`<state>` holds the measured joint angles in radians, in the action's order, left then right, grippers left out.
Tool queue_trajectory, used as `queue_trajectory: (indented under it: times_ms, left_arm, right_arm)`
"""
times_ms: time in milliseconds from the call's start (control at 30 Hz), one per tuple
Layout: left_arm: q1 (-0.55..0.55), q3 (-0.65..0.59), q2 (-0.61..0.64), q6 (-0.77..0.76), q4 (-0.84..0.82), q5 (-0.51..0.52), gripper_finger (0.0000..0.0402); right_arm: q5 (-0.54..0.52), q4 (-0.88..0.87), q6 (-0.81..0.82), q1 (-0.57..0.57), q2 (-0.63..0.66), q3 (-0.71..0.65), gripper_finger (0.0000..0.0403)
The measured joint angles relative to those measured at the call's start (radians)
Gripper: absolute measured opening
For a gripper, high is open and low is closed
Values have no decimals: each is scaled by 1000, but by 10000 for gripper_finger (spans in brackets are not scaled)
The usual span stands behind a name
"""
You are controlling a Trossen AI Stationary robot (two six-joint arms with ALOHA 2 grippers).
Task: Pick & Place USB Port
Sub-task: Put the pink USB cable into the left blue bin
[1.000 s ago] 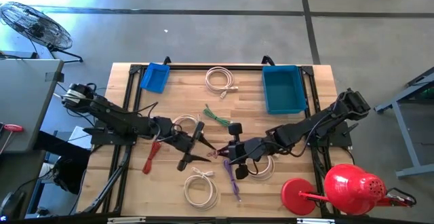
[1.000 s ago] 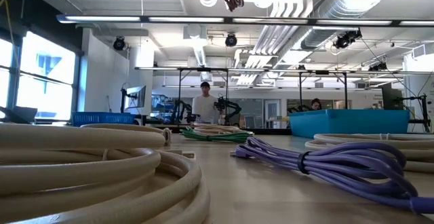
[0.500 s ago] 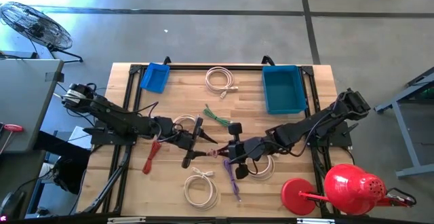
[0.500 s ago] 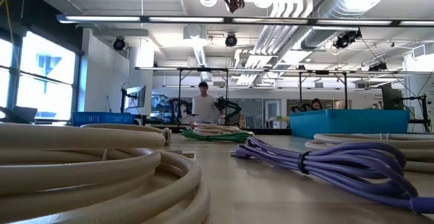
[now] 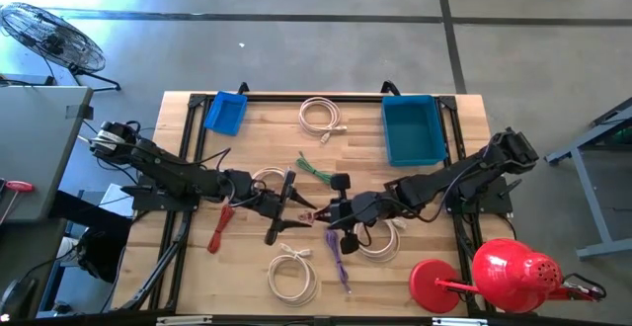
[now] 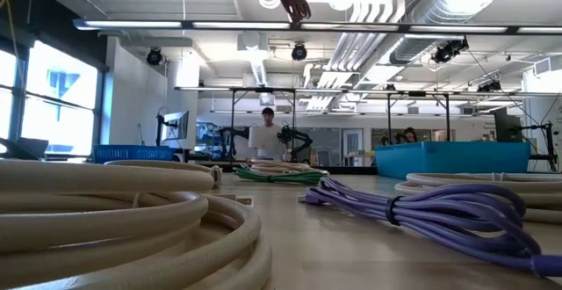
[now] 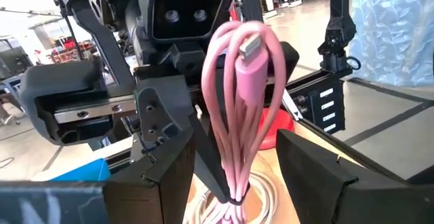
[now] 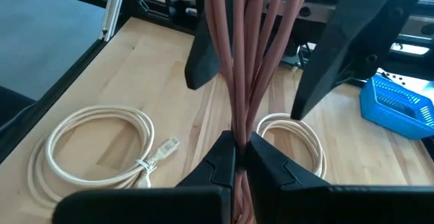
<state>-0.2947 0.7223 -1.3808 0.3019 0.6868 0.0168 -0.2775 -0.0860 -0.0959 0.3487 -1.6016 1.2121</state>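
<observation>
Right gripper [image 8: 239, 157] clamped tight on a bundled pink USB cable [image 7: 239, 108], strands pinched together between its fingers. Glossy pink loops, tied low with a thin band, silver plug at the top (seen from the left wrist). Left gripper [image 7: 234, 166] spread wide on both sides of the bundle, not closed on it. Both meeting mid-frame over the wooden worktop [image 5: 365, 173] in the high view, bundle held aloft.

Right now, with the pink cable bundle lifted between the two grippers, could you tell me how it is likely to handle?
The pink cable bundle, pinched by the right gripper, stands in long loops, so it looks fairly springy. A tie gathers it low, so it should stay together. The connector at the top sits loose and may swing.
</observation>
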Motion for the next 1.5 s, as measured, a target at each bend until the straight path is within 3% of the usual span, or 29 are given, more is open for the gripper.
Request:
queue_trajectory:
  times_ms: [200, 467, 667, 1067, 1267, 1367, 1500]
  left_arm:
    - [0, 0, 0, 58, -10, 2, 160]
    - [0, 0, 0, 99, -38, 13, 21]
    - [-1, 1, 2, 114, -60, 40, 23]
    - [0, 1, 1, 116, -97, 46, 18]
    - [-1, 0, 3, 116, -127, 50, 18]
    - [0, 0, 26, 136, -186, 117, 18]
    - [0, 0, 101, 195, -376, 340, 18]
  right_arm:
    - [24, -1, 10, -22, -22, 0, 11]
    - [30, 0, 28, -48, -50, 0, 12]
    - [48, -2, 31, -47, -50, 0, 24]
    - [47, 3, 97, -38, -50, 0, 127]
    - [59, -34, 121, -11, -49, 0, 148]
    - [66, -62, 132, 8, -48, 0, 149]
    - [67, -75, 141, 27, -47, 0, 150]
